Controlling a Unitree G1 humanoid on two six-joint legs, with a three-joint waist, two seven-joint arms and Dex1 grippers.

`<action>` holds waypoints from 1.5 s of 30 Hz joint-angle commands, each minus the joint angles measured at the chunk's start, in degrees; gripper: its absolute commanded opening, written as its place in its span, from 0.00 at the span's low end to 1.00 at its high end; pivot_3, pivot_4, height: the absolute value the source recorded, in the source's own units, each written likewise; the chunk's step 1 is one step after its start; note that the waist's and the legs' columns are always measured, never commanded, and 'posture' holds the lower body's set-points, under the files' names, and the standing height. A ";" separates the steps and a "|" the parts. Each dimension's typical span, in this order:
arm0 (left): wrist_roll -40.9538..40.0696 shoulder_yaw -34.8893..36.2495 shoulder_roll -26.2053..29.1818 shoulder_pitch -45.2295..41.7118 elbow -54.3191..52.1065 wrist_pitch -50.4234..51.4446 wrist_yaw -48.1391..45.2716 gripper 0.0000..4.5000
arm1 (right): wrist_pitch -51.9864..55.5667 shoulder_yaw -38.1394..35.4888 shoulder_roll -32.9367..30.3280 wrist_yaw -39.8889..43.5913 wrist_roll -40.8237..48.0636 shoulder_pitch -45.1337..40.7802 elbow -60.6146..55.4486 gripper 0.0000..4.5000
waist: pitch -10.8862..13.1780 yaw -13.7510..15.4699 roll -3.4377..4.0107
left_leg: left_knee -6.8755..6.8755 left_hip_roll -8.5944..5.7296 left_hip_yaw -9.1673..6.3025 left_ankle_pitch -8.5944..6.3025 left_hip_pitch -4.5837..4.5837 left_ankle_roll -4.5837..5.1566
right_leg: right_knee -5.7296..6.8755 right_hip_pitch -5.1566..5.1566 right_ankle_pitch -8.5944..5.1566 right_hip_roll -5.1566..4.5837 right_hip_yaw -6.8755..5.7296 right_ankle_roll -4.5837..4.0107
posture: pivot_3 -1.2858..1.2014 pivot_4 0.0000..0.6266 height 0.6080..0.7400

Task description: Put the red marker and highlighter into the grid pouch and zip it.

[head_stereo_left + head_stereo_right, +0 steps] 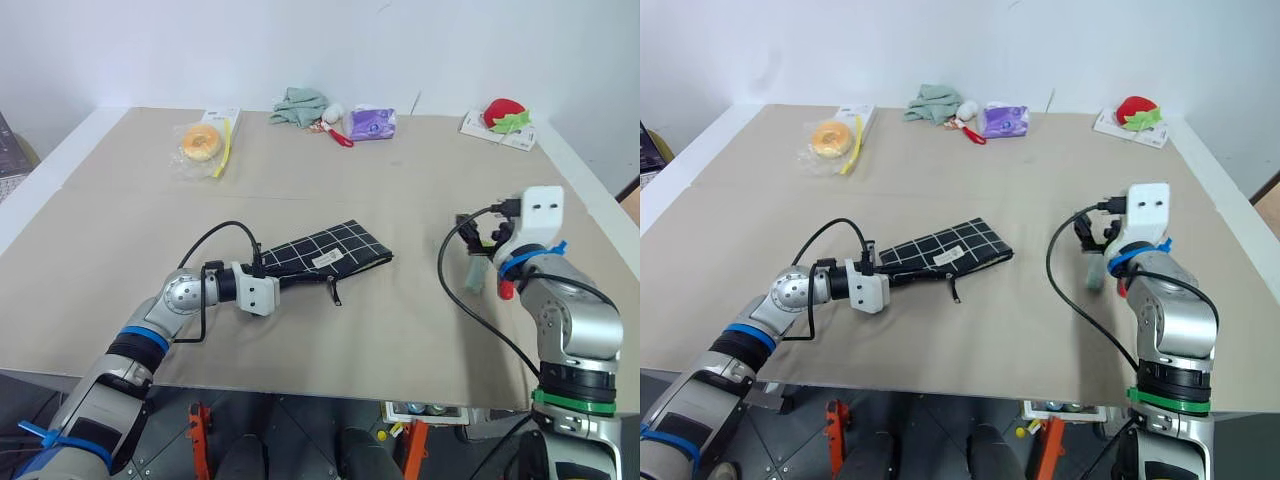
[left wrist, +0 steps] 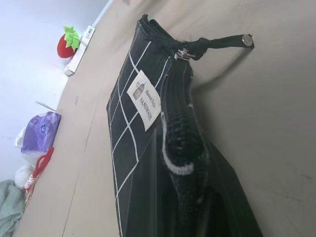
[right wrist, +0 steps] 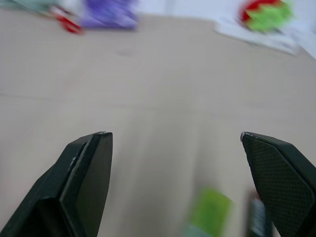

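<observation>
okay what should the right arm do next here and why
Probably lower the open right pincer onto the highlighter just beneath it. The highlighter and the red marker still lie on the table, while the left pincer holds the grid pouch.

Grid pouch (image 1: 325,252) flat mid-table; highlighter (image 1: 475,272) and red marker (image 1: 506,289) well right
</observation>
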 commanded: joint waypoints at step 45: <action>-0.07 -0.23 -1.18 0.76 -0.45 0.13 -0.96 0.00 | 4.43 -5.31 -5.43 -1.18 -1.86 2.95 -0.95 0.12 | 0.03 0.03 0.24 | 0.11 -0.03 -0.01 -0.01 0.01 0.03 | 0.01 0.09 -0.03 -0.02 0.01 0.04 | 0.52 0.24 0.96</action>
